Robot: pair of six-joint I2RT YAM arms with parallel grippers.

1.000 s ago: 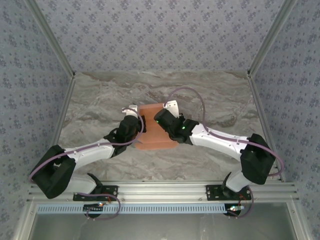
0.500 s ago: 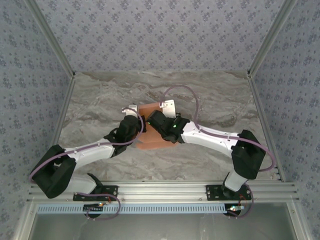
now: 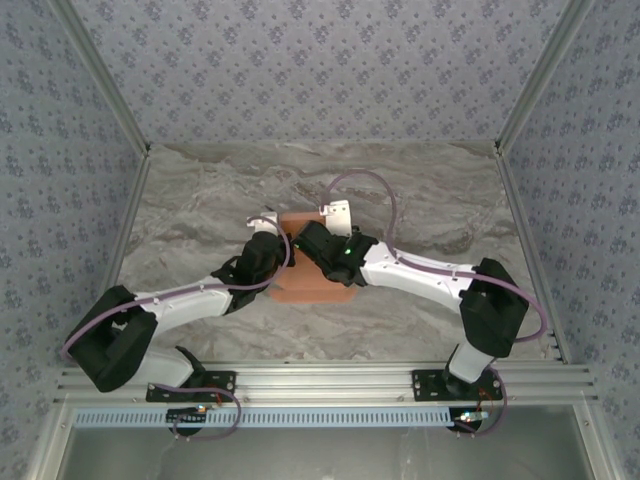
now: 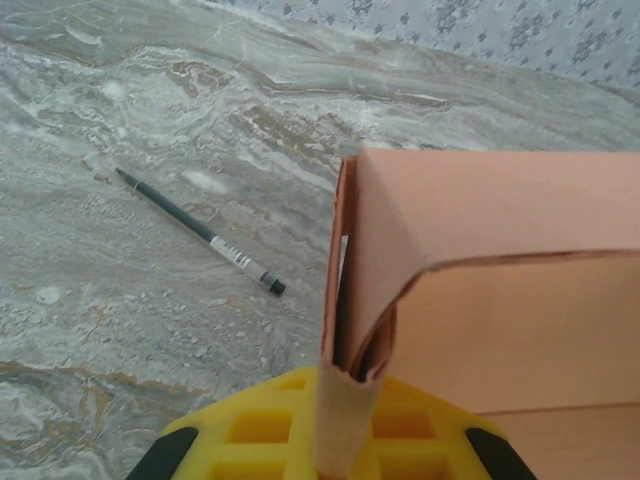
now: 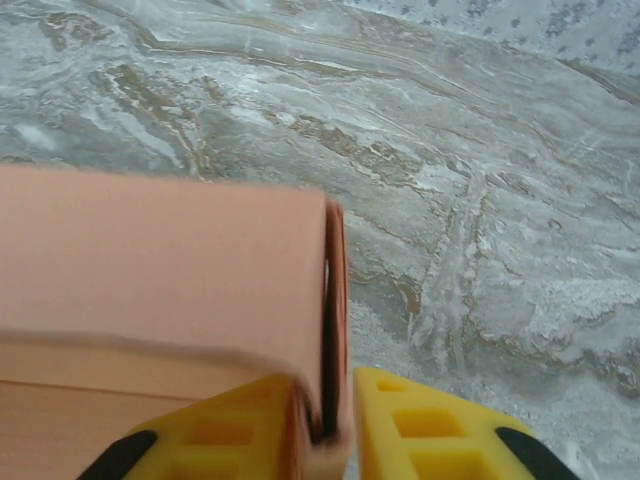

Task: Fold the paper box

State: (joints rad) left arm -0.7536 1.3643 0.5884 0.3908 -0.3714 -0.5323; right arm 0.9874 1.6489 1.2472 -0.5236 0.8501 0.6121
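The salmon-orange paper box (image 3: 312,284) sits mid-table between both arms, partly folded with its side walls raised. My left gripper (image 3: 284,246) is shut on the box's left wall, and in the left wrist view the doubled wall (image 4: 352,300) stands pinched between the yellow fingers (image 4: 262,430). My right gripper (image 3: 306,240) straddles the right wall (image 5: 336,300). Its left finger (image 5: 235,425) lies against the wall, while a thin gap shows before the right finger (image 5: 420,425). The box floor (image 4: 520,340) lies between the two grippers.
A dark pencil (image 4: 200,232) lies on the marble table (image 3: 200,200) just left of the box. Patterned walls and metal posts (image 3: 525,100) enclose the table on three sides. Purple cables (image 3: 372,185) loop above the right arm.
The right arm has moved left and inward over the box, covering more of it. Its jaws have loosened slightly around the right wall. The left gripper has held its grip.
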